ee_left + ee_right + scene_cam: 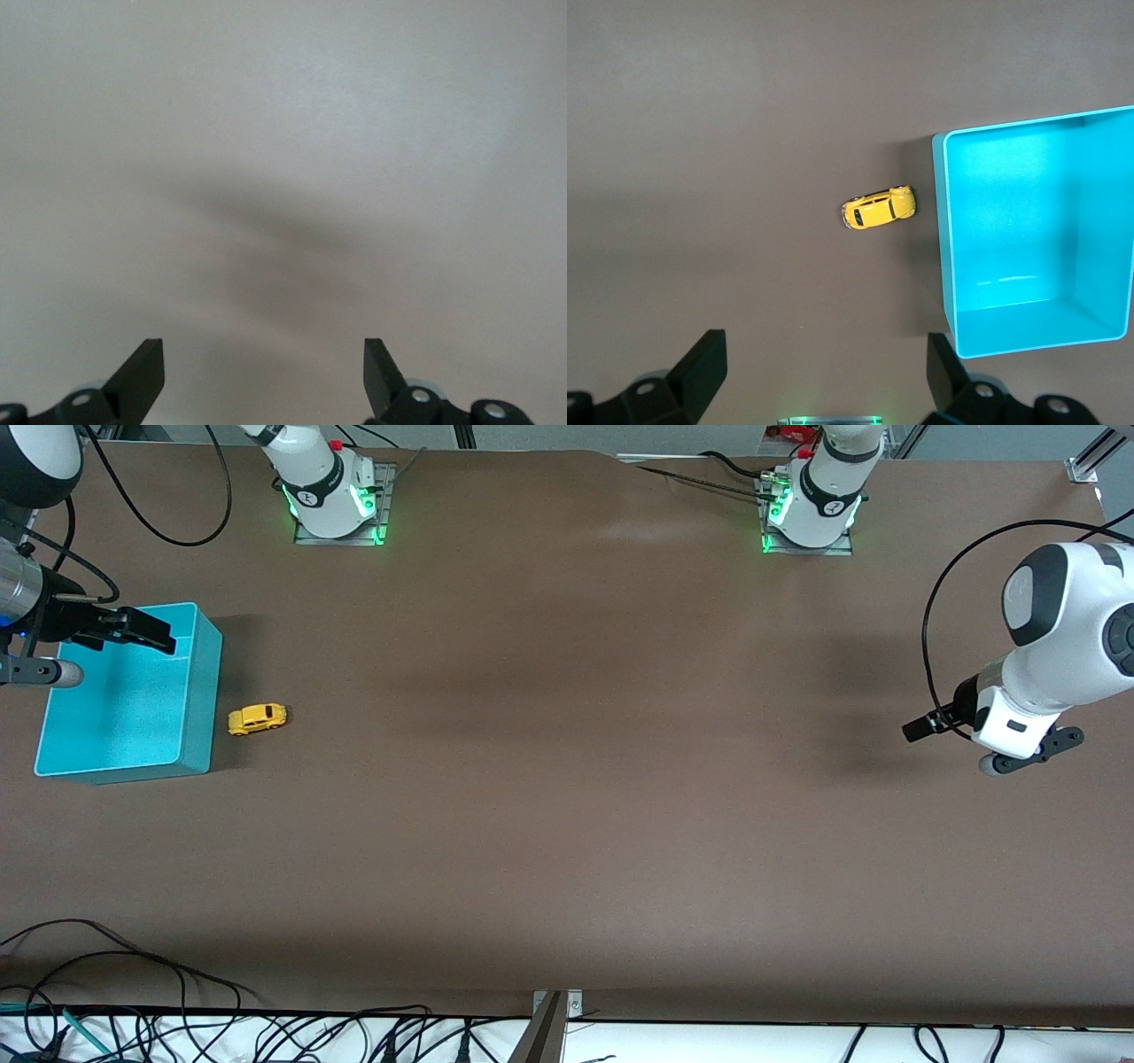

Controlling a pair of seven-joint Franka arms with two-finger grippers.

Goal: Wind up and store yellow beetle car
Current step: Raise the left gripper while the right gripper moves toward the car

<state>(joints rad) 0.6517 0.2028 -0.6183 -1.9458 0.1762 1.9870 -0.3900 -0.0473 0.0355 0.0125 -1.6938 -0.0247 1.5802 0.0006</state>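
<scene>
Fingers (700, 363) of the right gripper (142, 631) stand wide and empty over the table beside the turquoise bin (199, 691); the yellow beetle car (257, 718) sits on the tabletop (567, 779) just beside that bin, below them. Nothing is grasped yet, so the next move probably calls for lowering onto the car. Over bare tabletop, the left gripper (264, 376) waits, fingers wide, well apart from the car.

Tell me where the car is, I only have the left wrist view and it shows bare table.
Observer: The car sits on the table beside the bin, at the right arm's end.
Operator: Is it inside the bin?
Observer: No, it's just outside the bin's wall; the bin looks empty.
Operator: Where are the grippers?
Observer: The right gripper hangs open over the table beside the bin. The left gripper is open over bare table at the left arm's end.
</scene>
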